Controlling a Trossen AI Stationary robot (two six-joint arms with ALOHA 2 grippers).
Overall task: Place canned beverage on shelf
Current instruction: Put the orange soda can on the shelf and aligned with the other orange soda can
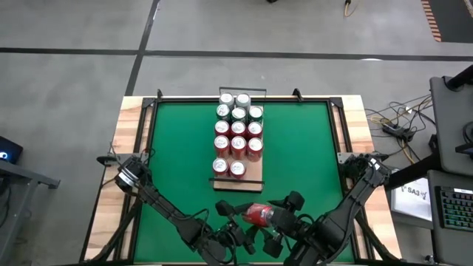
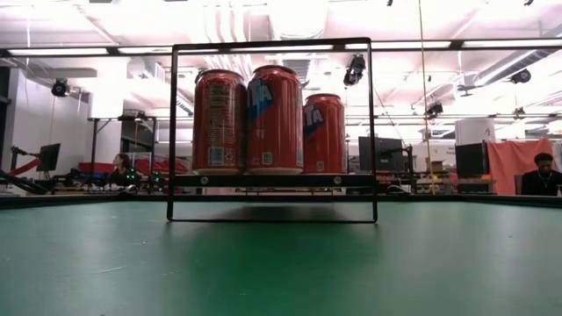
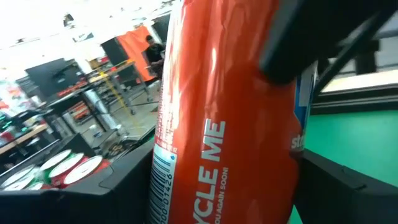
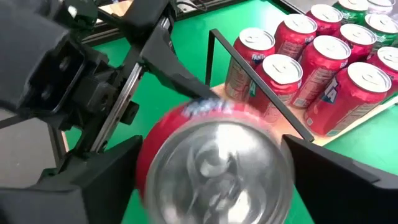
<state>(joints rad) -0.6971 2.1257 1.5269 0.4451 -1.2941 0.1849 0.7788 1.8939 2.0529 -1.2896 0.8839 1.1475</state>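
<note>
From overhead, I have both arms meeting at the near edge of the bench [image 1: 131, 118], over the green mat [image 1: 295, 155]. The red aluminium beverage can [image 1: 259, 214] lies on its side between the left gripper [image 1: 240, 225] and the right gripper [image 1: 284, 222], just near of the pale wood-grain shelf board with thin black end rails [image 1: 255, 176]. Red and green cans [image 1: 238, 129] stand in rows of three on it; the nearest row holds two, with a gap at its right end.

From bench height, I see only the shelf and three upright red cans; neither arm shows.

Through the left wrist camera, the can fills the frame between the dark left jaws, but I cannot tell whether they are pressing it.

Through the right wrist camera, the can's end sits between the right jaws, which stand wide with no gap showing on either side.

I judge this a hand-over between arms. Next, one gripper must hold it firmly, turn it upright and carry it far to that gap.
</note>
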